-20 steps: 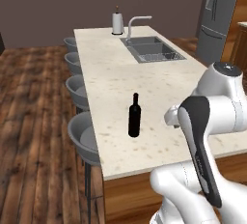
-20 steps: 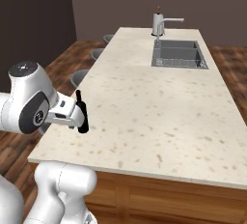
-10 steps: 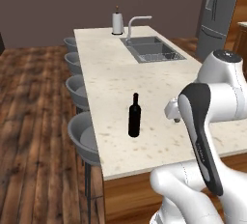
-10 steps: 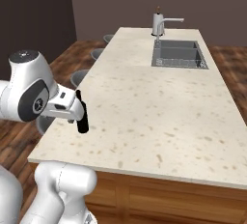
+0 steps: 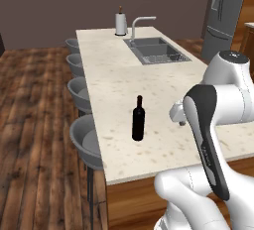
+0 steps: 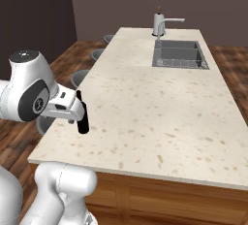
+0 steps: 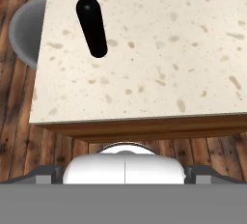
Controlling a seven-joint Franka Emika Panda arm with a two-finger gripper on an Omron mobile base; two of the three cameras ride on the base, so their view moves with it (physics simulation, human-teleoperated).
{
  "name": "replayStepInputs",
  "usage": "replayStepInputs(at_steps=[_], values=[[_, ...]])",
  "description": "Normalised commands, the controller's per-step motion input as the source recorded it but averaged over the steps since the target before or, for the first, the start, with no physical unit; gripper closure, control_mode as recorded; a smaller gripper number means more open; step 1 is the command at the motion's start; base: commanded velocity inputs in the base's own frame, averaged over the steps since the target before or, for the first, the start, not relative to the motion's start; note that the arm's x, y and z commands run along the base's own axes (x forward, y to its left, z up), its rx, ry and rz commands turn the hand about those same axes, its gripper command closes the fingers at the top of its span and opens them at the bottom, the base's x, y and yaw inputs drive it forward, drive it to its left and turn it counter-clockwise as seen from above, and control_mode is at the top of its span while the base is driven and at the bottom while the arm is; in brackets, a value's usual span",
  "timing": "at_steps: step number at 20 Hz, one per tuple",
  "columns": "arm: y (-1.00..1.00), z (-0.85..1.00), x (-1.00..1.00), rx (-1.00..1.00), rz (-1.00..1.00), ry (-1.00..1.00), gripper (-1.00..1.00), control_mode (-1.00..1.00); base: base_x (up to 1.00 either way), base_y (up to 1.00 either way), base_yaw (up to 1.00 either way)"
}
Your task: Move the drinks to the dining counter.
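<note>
Gripper (image 6: 72, 108) jaws spread wide, nothing between them, raised off the dining counter (image 6: 160, 103) beside the wine bottle (image 6: 82, 113) in the right base view.

Left base view: wine bottle (image 5: 138, 120) upright on the dining counter (image 5: 119, 70), near its stool-side edge; steel sink (image 5: 156, 50) and faucet (image 5: 141, 23) at the far end (grey stools (image 5: 87, 142) along the left side).

Hand view: wine bottle (image 7: 90, 20) stands on the dining counter (image 7: 159, 49) near the corner, one stool (image 7: 26, 27) beside it.
</note>
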Motion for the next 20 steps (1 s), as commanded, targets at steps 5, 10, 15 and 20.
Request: replayStepInputs(at_steps=[5, 10, 15, 20], values=[[0.0, 0.0, 0.0, 0.0, 0.0, 0.0, -1.0, 1.0, -0.86, -0.62, -0.14], [0.0, 0.0, 0.0, 0.0, 0.0, 0.0, -1.0, 1.0, -1.0, -0.91, -0.3], [0.0, 0.0, 0.0, 0.0, 0.0, 0.0, -1.0, 1.0, -1.0, -0.98, -0.25], [0.0, 0.0, 0.0, 0.0, 0.0, 0.0, -1.0, 1.0, -1.0, -0.75, -0.36]])
